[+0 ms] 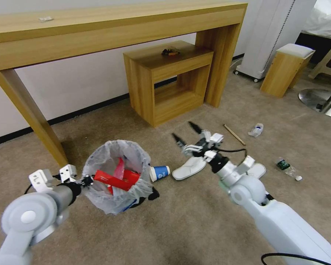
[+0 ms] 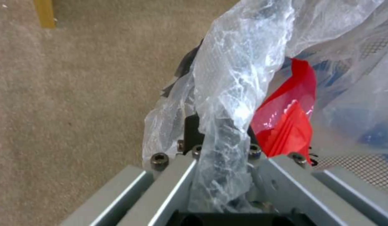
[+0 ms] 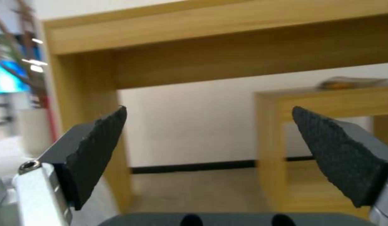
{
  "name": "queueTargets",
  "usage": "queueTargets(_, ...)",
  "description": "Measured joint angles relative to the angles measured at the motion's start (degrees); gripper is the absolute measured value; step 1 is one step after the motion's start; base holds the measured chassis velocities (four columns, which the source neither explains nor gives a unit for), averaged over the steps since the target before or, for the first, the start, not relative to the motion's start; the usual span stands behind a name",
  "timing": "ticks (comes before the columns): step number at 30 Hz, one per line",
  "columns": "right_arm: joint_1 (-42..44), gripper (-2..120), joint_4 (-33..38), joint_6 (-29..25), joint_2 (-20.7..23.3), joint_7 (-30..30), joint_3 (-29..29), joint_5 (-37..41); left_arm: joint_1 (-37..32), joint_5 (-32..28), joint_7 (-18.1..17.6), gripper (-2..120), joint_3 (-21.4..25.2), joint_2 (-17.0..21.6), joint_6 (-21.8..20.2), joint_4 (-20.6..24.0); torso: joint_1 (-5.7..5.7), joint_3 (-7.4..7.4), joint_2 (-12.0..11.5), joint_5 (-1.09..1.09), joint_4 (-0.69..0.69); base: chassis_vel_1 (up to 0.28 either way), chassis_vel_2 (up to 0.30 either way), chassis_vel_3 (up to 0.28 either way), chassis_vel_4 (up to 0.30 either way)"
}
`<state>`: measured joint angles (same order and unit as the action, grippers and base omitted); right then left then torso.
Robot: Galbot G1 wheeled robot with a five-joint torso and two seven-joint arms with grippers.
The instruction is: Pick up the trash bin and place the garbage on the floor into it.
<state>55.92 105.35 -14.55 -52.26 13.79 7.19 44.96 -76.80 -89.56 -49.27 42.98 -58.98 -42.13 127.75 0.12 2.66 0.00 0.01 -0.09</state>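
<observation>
The trash bin (image 1: 116, 173), a dark bin lined with a crinkly white bag, stands on the beige floor (image 1: 180, 224) with red wrappers (image 1: 116, 179) inside. My left gripper (image 1: 86, 180) is shut on its left rim; in the left wrist view the bag (image 2: 231, 81) runs between the jaws of the left gripper (image 2: 219, 144), beside a red wrapper (image 2: 288, 122). My right gripper (image 1: 182, 129) hangs open over a white slipper (image 1: 189, 167); its pads (image 3: 98, 150) hold nothing. A blue cup (image 1: 159, 173) lies beside the bin. A second slipper (image 1: 258, 170), a wooden stick (image 1: 234, 134), crumpled paper (image 1: 256, 130) and a small bottle (image 1: 287, 167) lie to the right.
A long wooden console table (image 1: 117, 25) stands against the wall, with a small wooden side table (image 1: 169, 81) under it. To the right are a wooden stool (image 1: 287, 70), a white appliance (image 1: 268, 36) and a metal base plate (image 1: 320, 99). Open carpet lies in front.
</observation>
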Motion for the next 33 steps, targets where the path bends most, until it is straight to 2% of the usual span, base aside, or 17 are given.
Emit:
queueTargets(5, 4.51, 100, -0.33, -0.56, 0.08, -1.9, 6.37, -3.05, -0.2, -0.76, -0.28, 0, 2.75, 0.94, 0.0, -0.63, -0.01, 0.0, 0.0, -0.01, -0.01, 0.0, 0.0, 0.0, 0.0)
queueTargets(12, 6.3, 100, -1.4, -1.13, -0.39, -2.16, 8.57, -4.38, -1.09, -0.78, -0.02, 0, 3.89, 1.34, -0.01, -0.62, -0.01, 0.0, 0.0, -0.01, -0.01, 0.0, 0.0, 0.0, 0.0)
queueTargets(23, 6.86, 100, -3.32, -2.36, -1.39, -1.45, 8.22, -4.94, -2.5, -0.4, 0.58, 0, 4.32, 1.12, -0.02, 0.69, -0.02, 0.0, 0.0, -0.01, 0.0, -0.018, 0.014, 0.018, -0.022)
queueTargets(33, 6.79, 100, -3.84, -2.9, -1.54, -1.18, 7.53, -5.14, -3.41, -0.06, 1.56, 0, 4.8, 0.96, -0.02, 1.26, 0.01, 0.0, 0.0, 0.02, 0.0, -0.199, 0.184, 0.188, -0.19)
